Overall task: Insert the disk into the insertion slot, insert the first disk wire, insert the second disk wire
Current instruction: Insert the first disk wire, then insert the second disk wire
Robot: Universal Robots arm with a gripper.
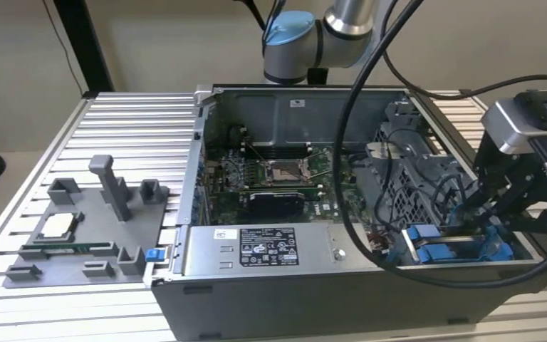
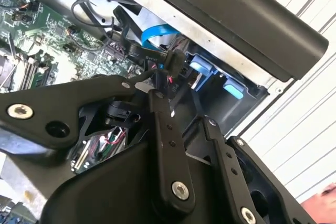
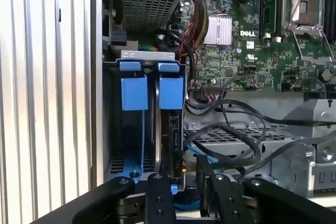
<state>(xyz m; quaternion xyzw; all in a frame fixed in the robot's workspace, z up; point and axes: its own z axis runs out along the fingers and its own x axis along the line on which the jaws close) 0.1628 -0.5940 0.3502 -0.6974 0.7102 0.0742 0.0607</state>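
Exterior view: arm (image 1: 345, 21) stands behind the case (image 1: 350, 299) and reaches over toward the exterior view's right, wrist pitched down. Gripper (image 1: 478, 214) is low in the case's near corner, just above the slot (image 1: 435, 251) w/ its blue tabs. Grip state: cannot tell.

First wrist view: camera looks along the slot (image 3: 171, 92). Disk (image 3: 175, 136) sits edge-on in the bay under one blue tab, port end toward the gripper (image 3: 186, 184). Judged: step 1 done, disk is home. Several black wires (image 3: 226, 148) loop loose just beside the bay. None is seen plugged into the disk. Whether the gripper has hold of anything: cannot tell.

Second wrist view: gripper (image 2: 181, 106) is close to a black plug (image 2: 173, 69) and a blue wire (image 2: 157, 31), w/ the slot's tabs (image 2: 202, 69) just beyond. Contact w/ the plug: cannot tell.

Assessment: wire stage in hand, prob. the 1st wire. It calls for the plug squared to the disk's port, keyed the right way round, then a straight push along the bay w/ no side load. Risk: the loose loops nearby could snag.
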